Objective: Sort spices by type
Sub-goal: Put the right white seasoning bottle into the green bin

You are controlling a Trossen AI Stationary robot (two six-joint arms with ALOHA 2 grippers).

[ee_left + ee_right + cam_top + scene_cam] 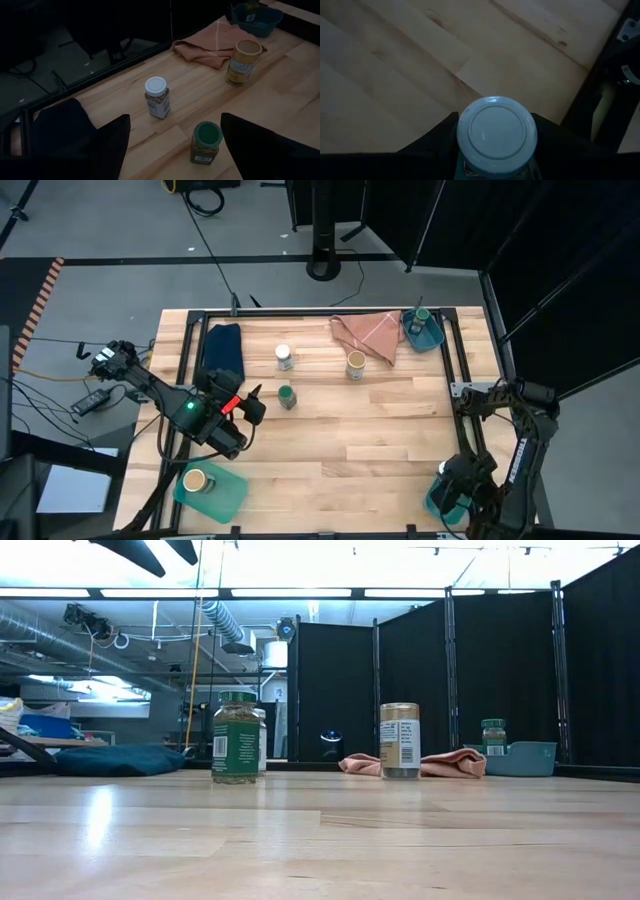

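My left gripper (pixel 252 402) (pixel 172 150) is open and hovers above the table, just left of a green-lid jar (pixel 287 396) (pixel 206 144) (pixel 236 738) that stands upright. A white-lid jar (pixel 285 358) (pixel 157 96) and a tan-lid jar (pixel 355 365) (pixel 242 62) (pixel 400 740) stand farther off. A second green-lid jar (pixel 417 315) (pixel 493 737) stands in the far right teal bin (pixel 430 338). A second tan-lid jar (pixel 196 479) stands in the near left teal bin (pixel 225 492). My right gripper (pixel 455 492) (pixel 496 137) is at the near right teal bin (pixel 438 502), around a white-lid jar (pixel 496 132). My right gripper holds the white-lid jar by its sides just under the lid (pixel 496 130), one finger (pixel 442 135) on each side, coming from above and pointing down. The jar is upright with teal below it. The jar itself hides whether its base rests in the bin.
A pink cloth (pixel 365 335) (pixel 210 45) lies by the far right bin, and a folded dark blue cloth (pixel 224 348) (pixel 115 760) lies at the far left. A dark metal frame (pixel 470 395) runs along the table's edges. Bare wood fills the table's middle and near side.
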